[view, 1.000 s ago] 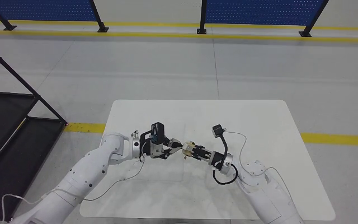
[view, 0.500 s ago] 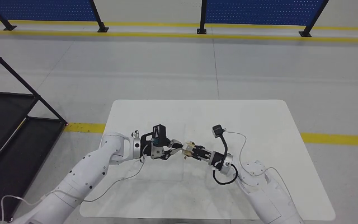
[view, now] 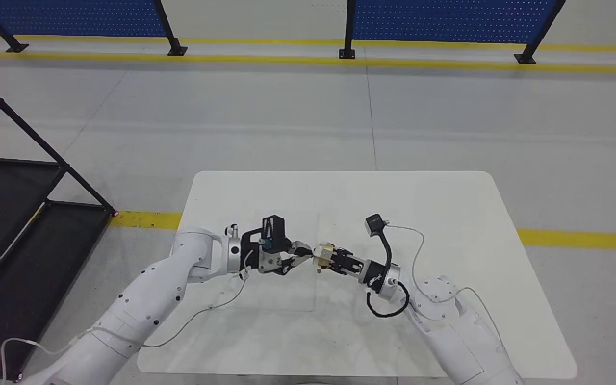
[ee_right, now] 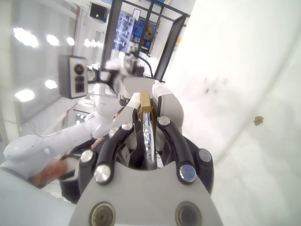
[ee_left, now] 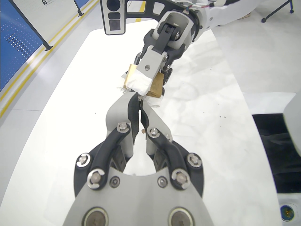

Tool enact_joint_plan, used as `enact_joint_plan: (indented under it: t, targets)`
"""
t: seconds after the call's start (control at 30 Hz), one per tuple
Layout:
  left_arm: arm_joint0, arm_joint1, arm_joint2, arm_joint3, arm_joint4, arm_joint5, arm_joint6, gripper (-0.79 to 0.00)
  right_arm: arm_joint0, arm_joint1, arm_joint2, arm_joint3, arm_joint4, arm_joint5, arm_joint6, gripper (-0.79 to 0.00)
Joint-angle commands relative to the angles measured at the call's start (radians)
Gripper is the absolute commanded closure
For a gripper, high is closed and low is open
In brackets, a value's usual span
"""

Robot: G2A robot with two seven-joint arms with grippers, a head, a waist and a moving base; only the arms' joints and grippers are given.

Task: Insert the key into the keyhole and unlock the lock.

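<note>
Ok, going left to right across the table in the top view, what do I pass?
left wrist camera → left gripper → lock → right wrist camera

A white table [view: 433,202] lies in the lower middle of the top view. Blue panels [view: 77,14] stand along the top edge with a yellow line [view: 289,60] just below them; a second yellow stripe [view: 568,238] runs at mid-height, passing under the table. A black rack [view: 38,241] sits at the left edge, and the tabletop bears a small brown speck [ee_right: 258,120].
</note>
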Motion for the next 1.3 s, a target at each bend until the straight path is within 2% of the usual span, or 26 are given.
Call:
enact_joint_plan:
  t: [0.0, 0.47, 0.9, 1.27]
  targets:
    - [0.000, -0.001, -0.001, 0.001, -0.001, 0.000, 0.000, 0.000, 0.000, 0.000, 0.000, 0.000, 0.000, 0.000, 0.000, 0.000]
    - [0.000, -0.005, -0.011, -0.010, 0.019, 0.006, -0.001, 0.000, 0.000, 0.000, 0.000, 0.000, 0.000, 0.000, 0.000, 0.000]
    - [0.022, -0.005, -0.027, -0.028, 0.100, 0.045, 0.059, 0.000, 0.000, 0.000, 0.000, 0.000, 0.000, 0.000, 0.000, 0.000]
    - [0.016, -0.007, -0.036, -0.011, 0.095, 0.022, 0.071, 0.000, 0.000, 0.000, 0.000, 0.000, 0.000, 0.000, 0.000, 0.000]
